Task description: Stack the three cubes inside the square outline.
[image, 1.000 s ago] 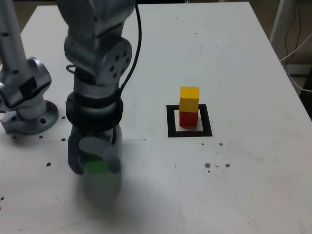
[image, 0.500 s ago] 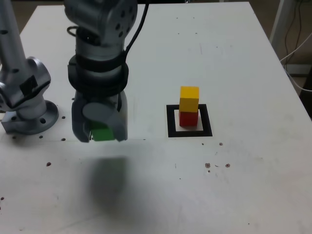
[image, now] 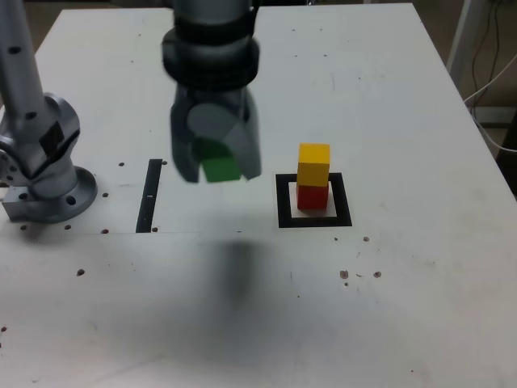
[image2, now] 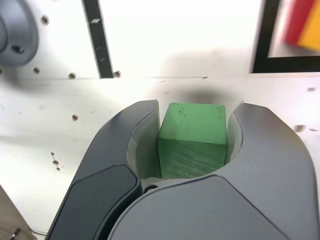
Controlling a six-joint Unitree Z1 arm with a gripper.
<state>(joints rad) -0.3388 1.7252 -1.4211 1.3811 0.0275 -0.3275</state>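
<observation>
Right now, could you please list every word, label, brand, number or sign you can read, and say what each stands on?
There is no readable text in either view: none on the green cube, the yellow cube, the red cube or the gripper.

We see that the cube point(image2: 192, 137) is plain green, and the two other cubes are yellow point(image: 313, 164) and red point(image: 312, 197). The square outline point(image: 284, 212) is black with a white centre. We see also white colour on the table point(image: 388, 145), with small brown spots.
</observation>
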